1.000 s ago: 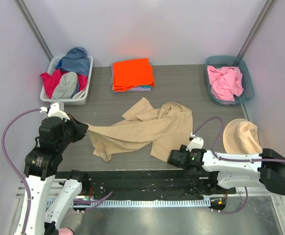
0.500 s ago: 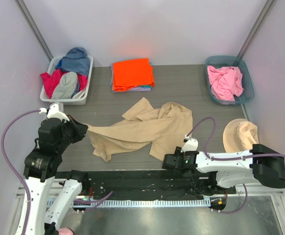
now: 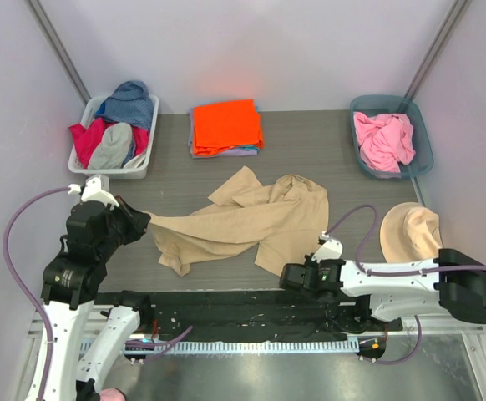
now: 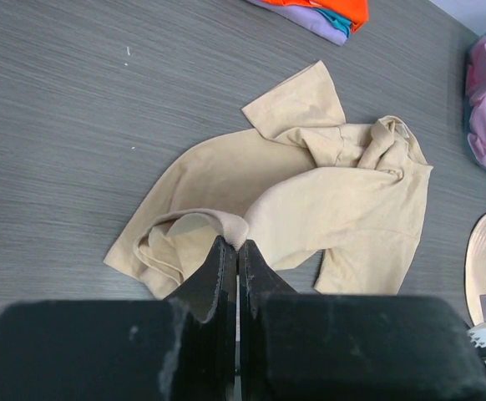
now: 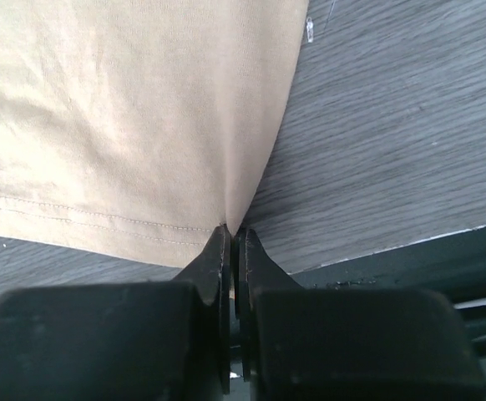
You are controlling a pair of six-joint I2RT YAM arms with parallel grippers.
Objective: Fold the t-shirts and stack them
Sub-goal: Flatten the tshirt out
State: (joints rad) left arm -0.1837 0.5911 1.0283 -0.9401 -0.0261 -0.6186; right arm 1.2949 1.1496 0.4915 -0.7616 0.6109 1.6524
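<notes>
A tan collared t-shirt [image 3: 243, 219] lies crumpled across the middle of the table. My left gripper [image 3: 140, 219] is shut on its left edge; in the left wrist view a fold of tan cloth [image 4: 226, 225] sits pinched at my left gripper's [image 4: 237, 245] tips. My right gripper [image 3: 283, 274] is shut on the shirt's hem corner near the table's front edge; the stitched hem [image 5: 126, 219] runs into my right gripper's [image 5: 231, 230] closed tips. A folded orange t-shirt [image 3: 225, 125] tops a stack with lavender beneath. A pink t-shirt [image 3: 383, 139] lies bunched in a bin.
A white basket [image 3: 145, 157] at the back left holds red, blue and grey clothes. A teal bin [image 3: 421, 159] stands at the back right. A tan hat [image 3: 412, 232] lies at the right edge. A black rail [image 3: 226, 309] runs along the front edge.
My right gripper, open a second ago, slid left to the shirt's lower hem and has shut on it. The left arm and its hold are unchanged.
</notes>
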